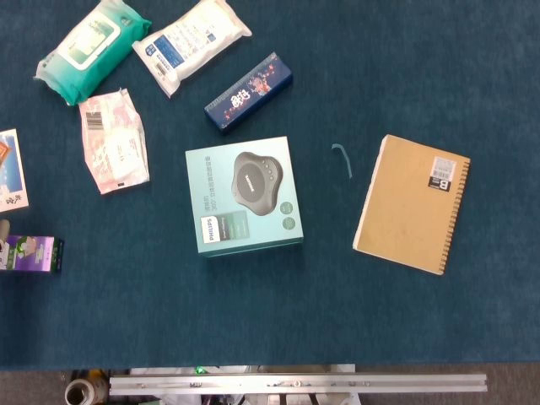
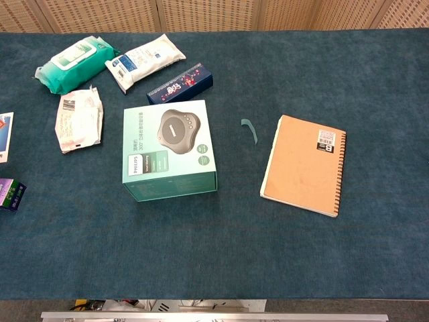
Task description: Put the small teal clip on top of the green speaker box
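The small teal clip (image 1: pixel 342 158) (image 2: pixel 249 129) lies flat on the dark blue table cloth, a thin curved strip between the box and a notebook. The green speaker box (image 1: pixel 244 195) (image 2: pixel 169 149) lies flat to its left, with a picture of a grey speaker on its top face. A gap of cloth separates clip and box. Neither of my hands shows in the head view or the chest view.
A brown spiral notebook (image 1: pixel 413 202) (image 2: pixel 305 164) lies right of the clip. Behind the box are a dark blue carton (image 1: pixel 249 93) (image 2: pixel 179 84), a white pack (image 1: pixel 190 42), a teal wipes pack (image 1: pixel 91 48) and a pink-white pouch (image 1: pixel 114 141). A purple box (image 1: pixel 32 254) sits at the left edge.
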